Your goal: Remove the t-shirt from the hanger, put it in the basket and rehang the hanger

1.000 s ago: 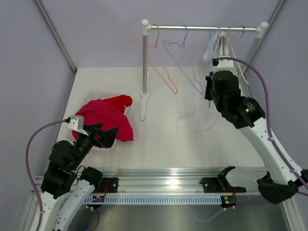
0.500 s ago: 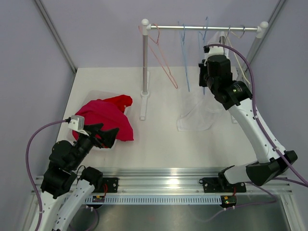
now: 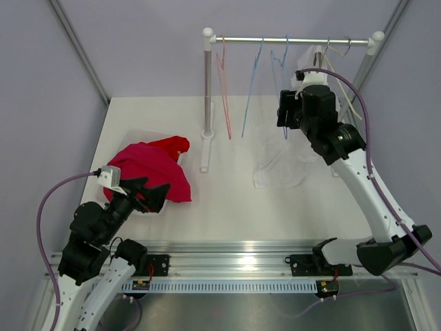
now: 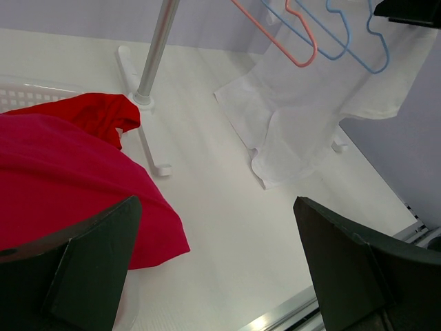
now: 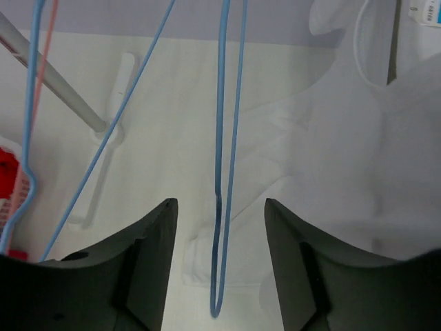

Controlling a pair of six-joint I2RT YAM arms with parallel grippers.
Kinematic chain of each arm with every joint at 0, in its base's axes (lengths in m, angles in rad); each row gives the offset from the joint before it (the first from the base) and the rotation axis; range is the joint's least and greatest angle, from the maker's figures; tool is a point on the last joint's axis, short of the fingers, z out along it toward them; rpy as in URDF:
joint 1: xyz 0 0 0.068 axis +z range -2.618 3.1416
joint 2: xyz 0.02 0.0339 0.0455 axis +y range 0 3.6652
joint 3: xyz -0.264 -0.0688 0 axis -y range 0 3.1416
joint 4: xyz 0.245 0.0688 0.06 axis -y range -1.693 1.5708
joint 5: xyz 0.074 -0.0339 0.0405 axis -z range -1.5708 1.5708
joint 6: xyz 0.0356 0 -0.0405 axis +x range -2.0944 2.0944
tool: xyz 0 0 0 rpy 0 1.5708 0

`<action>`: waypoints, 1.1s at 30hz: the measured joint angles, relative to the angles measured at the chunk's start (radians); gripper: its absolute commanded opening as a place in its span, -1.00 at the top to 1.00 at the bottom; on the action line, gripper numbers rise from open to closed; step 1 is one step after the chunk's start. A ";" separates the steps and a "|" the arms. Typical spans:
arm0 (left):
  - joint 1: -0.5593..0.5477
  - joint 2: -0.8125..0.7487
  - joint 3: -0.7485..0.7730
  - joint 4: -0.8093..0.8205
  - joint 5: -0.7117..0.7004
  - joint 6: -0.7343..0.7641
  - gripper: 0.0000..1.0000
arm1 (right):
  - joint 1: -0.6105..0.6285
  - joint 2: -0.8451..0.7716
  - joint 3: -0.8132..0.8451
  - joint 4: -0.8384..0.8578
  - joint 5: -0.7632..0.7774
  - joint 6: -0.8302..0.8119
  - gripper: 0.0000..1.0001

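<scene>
Above, a white tabletop (image 3: pixel 227 207) catches the hem of the t-shirt (image 3: pixel 279 169) hung at the right end of the rail (image 3: pixel 241 40). Left wrist: the left gripper (image 4: pixel 216 201) gapes empty. Right wrist: the right gripper (image 5: pixel 220 207) stands parted around 1 blue hanger (image 5: pixel 221 138), not touching it; the t-shirt looks light and limp, best pinched at the shoulder.

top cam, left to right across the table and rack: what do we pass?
red garment → rack post → pink hanger → blue hanger → white t-shirt
</scene>
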 measured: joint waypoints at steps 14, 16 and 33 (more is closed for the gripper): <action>-0.011 -0.042 0.000 0.000 0.003 0.000 -0.98 | -0.095 -0.110 0.244 0.003 0.157 0.003 -0.33; -0.016 -0.045 0.000 0.000 0.004 0.000 -0.98 | -0.132 -0.053 0.296 -0.019 0.168 -0.001 -0.38; -0.027 -0.052 0.000 0.000 0.007 0.007 -0.98 | -0.294 0.256 0.494 -0.252 0.050 0.034 0.39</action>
